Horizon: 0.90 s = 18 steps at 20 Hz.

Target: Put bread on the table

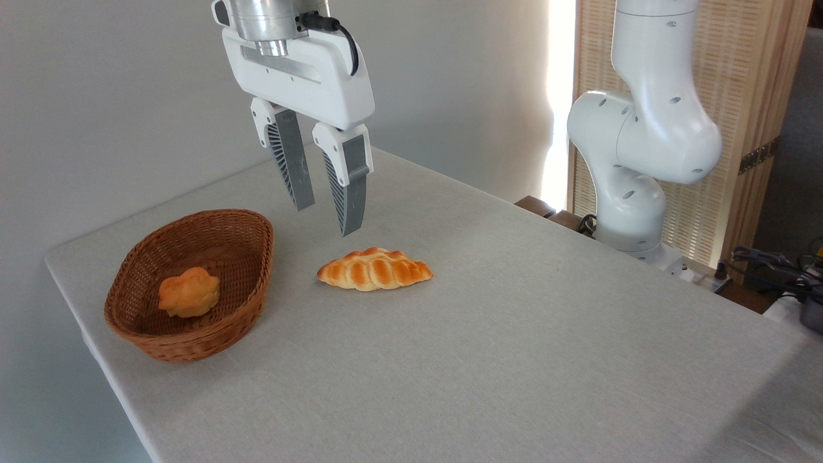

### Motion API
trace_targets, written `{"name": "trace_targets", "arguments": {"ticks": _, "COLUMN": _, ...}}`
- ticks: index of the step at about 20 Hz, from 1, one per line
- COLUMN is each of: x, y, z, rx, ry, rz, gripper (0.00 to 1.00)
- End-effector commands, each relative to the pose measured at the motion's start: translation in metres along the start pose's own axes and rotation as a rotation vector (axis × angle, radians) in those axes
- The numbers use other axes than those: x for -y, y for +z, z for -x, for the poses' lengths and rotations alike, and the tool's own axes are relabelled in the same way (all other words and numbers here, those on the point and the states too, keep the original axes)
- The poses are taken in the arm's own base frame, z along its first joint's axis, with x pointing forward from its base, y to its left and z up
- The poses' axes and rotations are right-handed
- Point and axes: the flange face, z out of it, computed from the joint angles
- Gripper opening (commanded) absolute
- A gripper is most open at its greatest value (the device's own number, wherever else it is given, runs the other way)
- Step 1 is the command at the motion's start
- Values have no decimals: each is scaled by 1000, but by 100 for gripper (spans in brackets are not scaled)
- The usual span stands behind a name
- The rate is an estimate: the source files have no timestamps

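Gripper [326,220] of mine hangs in the air over the table [514,360], fingers pointing down, fully open, holding nothing. Fingertips sit above and a bit left of the braided loaf [374,269], clear of it, not touching. I see the bread [188,292] lying inside the wicker basket [251,270], on the basket floor, toward its left part. Basket stands near the table's left corner, close to the left edge. Braided loaf lies flat on the cloth just right of the basket, apart from its rim, roughly mid-table toward the far side. My arm base [633,212] rises past the table's far right edge.
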Motion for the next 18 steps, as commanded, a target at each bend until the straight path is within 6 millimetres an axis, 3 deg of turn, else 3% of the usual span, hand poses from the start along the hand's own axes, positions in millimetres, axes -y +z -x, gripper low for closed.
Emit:
{"name": "trace_targets", "arguments": {"ticks": 1, "x": -18, "y": 5, "z": -21, "rx": 11, "ry": 55, "rz": 17, "gripper": 100}}
{"name": "trace_targets", "arguments": {"ticks": 3, "x": -32, "y": 10, "z": -38, "rx": -5, "ry": 90, "rz": 12, "gripper": 100}}
{"name": "trace_targets", "arguments": {"ticks": 10, "x": -98, "y": 48, "z": -135, "rx": -185, "ry": 131, "rz": -41, "gripper": 100}}
{"name": "trace_targets", "arguments": {"ticks": 18, "x": -127, "y": 95, "z": -185, "rx": -296, "ry": 190, "rz": -46, "gripper": 100}}
